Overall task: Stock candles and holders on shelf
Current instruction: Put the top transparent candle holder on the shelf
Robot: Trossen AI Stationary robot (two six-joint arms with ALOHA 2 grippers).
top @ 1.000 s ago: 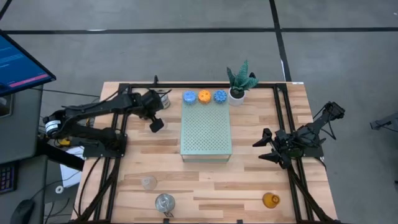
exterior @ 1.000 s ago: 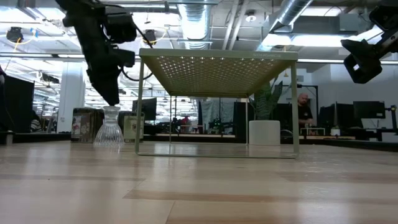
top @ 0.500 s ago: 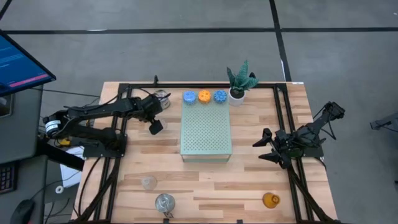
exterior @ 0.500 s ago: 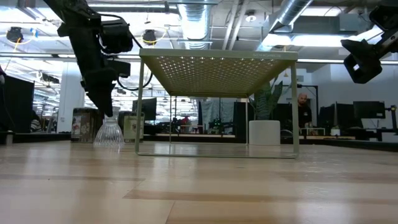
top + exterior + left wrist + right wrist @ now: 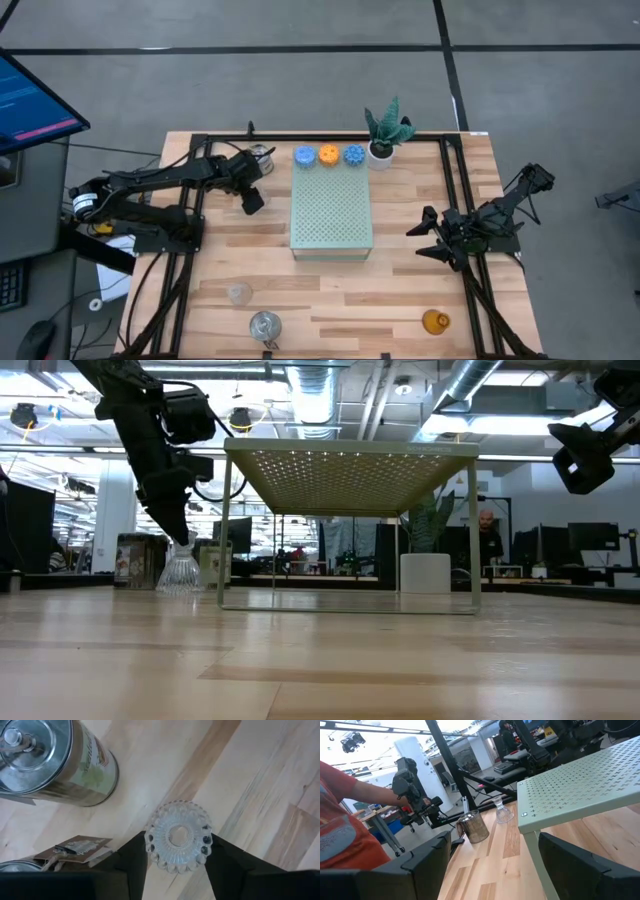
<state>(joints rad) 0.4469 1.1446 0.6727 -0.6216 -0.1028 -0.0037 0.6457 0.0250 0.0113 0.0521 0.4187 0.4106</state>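
Observation:
My left gripper (image 5: 251, 200) stands over the table left of the shelf (image 5: 331, 212), its fingers closed in on a clear glass holder (image 5: 177, 836) that the gripper hides in the high view. Silver tin holders (image 5: 55, 762) stand just beyond it. Two blue candles (image 5: 304, 156) and one orange candle (image 5: 329, 156) sit by the shelf's far edge. A second clear holder (image 5: 238, 293), a silver tin (image 5: 264, 325) and an amber holder (image 5: 435, 321) stand near the front edge. My right gripper (image 5: 425, 240) waits open to the right of the shelf. My left gripper pinches the clear glass holder between its two fingers (image 5: 134, 862), one on each side of its ribbed upper part (image 5: 150, 842). The fingers come from above, pointing down. The holder's wide foot (image 5: 182, 582) rests on the table, about upright.
A green plant in a white pot (image 5: 385, 135) stands at the shelf's far right corner. A paper tag (image 5: 75, 847) lies beside the tins. Black frame rails (image 5: 185, 250) run along both table sides. A person's red sleeve (image 5: 342, 820) shows beyond the table.
My left gripper has come down a little onto the clear holder's top. The holder has shifted slightly toward the shelf, its foot staying on the table.

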